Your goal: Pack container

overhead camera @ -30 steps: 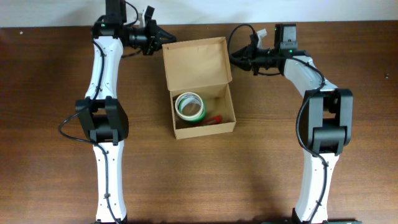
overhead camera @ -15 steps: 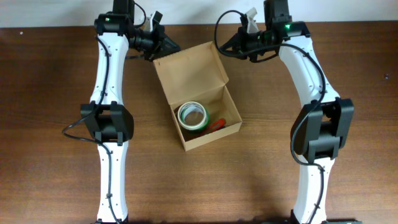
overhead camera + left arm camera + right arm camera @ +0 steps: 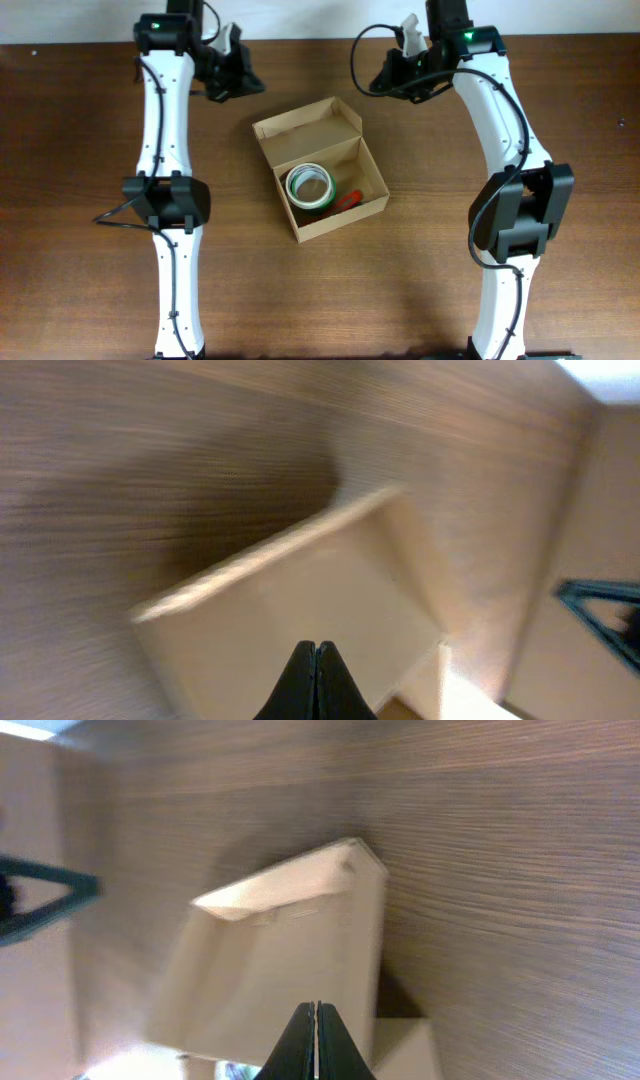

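The container (image 3: 375,203) is a small tan cardboard box at the table's middle, turned a little. Its flap lid (image 3: 305,119) lies open at the far side. Inside lie a roll of tape with a green rim (image 3: 309,186) and a red object (image 3: 347,201). My left gripper (image 3: 250,82) is shut and empty, behind and left of the lid. My right gripper (image 3: 378,85) is shut and empty, behind and right of it. The left wrist view shows the lid (image 3: 300,590) below shut fingers (image 3: 316,648). The right wrist view shows the lid (image 3: 290,960) under shut fingers (image 3: 316,1008).
The brown wooden table (image 3: 90,250) runs to a pale wall strip at the far edge (image 3: 320,18). Both arms reach along the table's left and right sides up to the far edge.
The box has been turned and its lid has dropped from raised to lying back. Both grippers have drawn back from the lid's corners, the left one further left.
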`<state>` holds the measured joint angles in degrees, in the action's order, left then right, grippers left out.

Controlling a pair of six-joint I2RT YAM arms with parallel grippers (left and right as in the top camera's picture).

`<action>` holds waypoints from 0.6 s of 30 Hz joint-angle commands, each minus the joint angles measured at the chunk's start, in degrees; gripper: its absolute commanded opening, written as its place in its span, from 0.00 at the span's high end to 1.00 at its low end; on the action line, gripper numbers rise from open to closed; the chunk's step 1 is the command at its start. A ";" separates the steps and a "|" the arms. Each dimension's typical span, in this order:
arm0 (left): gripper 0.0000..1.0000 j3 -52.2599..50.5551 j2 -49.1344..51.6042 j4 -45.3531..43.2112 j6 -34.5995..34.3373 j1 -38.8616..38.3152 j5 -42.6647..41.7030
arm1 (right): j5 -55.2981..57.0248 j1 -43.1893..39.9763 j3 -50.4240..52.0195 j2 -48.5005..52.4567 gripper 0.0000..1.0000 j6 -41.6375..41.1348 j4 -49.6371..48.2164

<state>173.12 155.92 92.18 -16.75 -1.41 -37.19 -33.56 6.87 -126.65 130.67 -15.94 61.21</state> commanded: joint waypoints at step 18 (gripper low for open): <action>0.98 -12.94 0.63 4.52 -0.59 4.39 17.18 | 8.81 -3.15 -0.90 4.63 0.96 3.72 5.68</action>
<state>164.79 155.92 96.47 -17.96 4.25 -20.88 -25.71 4.03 -126.65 133.93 -13.19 66.63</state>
